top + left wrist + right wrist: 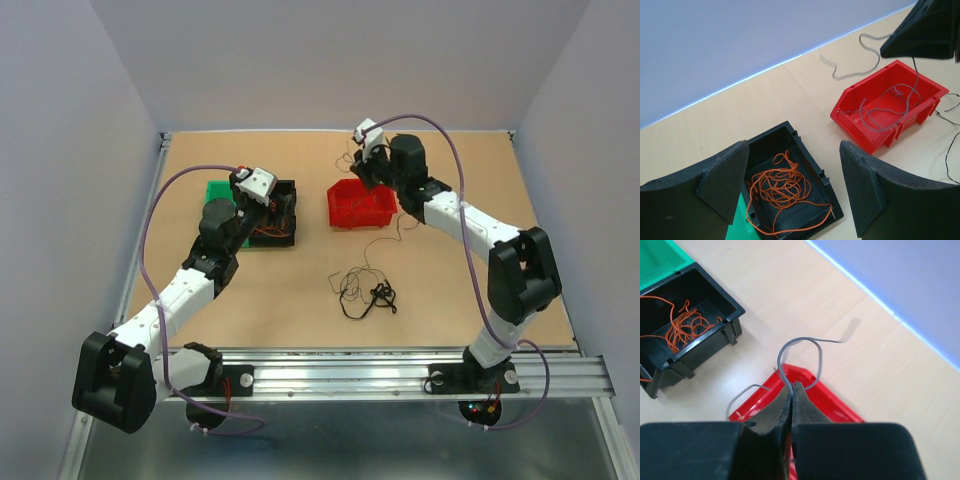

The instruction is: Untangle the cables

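My right fingers (807, 412) are pressed together, pinching a thin grey wire (799, 338) that trails down into the red plastic bin (875, 140). My left fingers (722, 175) stand spread wide, holding nothing, over the black bin (805, 150) of orange wire (780, 187). A thin black tangle (372, 292) lies on the counter (250, 290).

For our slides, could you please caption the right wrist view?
Right fingers pinch a grey cable over the red bin; orange cable in black bin.

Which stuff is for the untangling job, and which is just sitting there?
For the job:
- grey cable, pinched in the right fingers, its lower end in the red bin
- orange cable in the black bin
- black cables, knotted on the table

Just sitting:
- green bin
- metal rail
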Robot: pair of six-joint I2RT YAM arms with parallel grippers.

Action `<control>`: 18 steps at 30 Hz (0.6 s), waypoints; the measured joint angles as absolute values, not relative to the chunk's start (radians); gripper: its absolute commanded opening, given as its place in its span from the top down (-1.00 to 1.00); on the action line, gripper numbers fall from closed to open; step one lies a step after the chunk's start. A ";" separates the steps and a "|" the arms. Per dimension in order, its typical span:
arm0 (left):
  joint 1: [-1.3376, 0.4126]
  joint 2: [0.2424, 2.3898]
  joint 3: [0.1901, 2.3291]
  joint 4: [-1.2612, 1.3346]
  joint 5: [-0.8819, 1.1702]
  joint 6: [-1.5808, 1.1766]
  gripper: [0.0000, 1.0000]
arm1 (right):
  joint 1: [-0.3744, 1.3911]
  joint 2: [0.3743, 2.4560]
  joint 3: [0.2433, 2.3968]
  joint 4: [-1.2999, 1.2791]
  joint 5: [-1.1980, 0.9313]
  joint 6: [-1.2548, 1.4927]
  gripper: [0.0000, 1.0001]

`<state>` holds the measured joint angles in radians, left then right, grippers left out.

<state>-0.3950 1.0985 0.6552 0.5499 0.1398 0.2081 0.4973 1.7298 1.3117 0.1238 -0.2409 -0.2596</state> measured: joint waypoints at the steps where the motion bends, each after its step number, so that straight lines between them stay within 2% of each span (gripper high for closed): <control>1: -0.395 1.098 0.655 0.550 0.140 0.208 -0.68 | 0.468 1.730 1.312 0.144 -0.274 -0.267 0.99; 9: -0.395 1.098 0.655 0.550 0.143 0.208 -0.68 | 0.368 1.787 1.252 0.289 -0.550 -0.350 0.99; 18: -0.395 1.098 0.655 0.550 0.150 0.208 -0.68 | 0.307 1.818 1.091 0.327 -0.665 -0.483 0.99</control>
<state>-0.3946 1.0985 0.6552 0.5503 0.1501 0.2081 0.3069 1.8183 1.0912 0.3267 -0.6651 -0.4831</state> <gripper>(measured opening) 0.843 0.023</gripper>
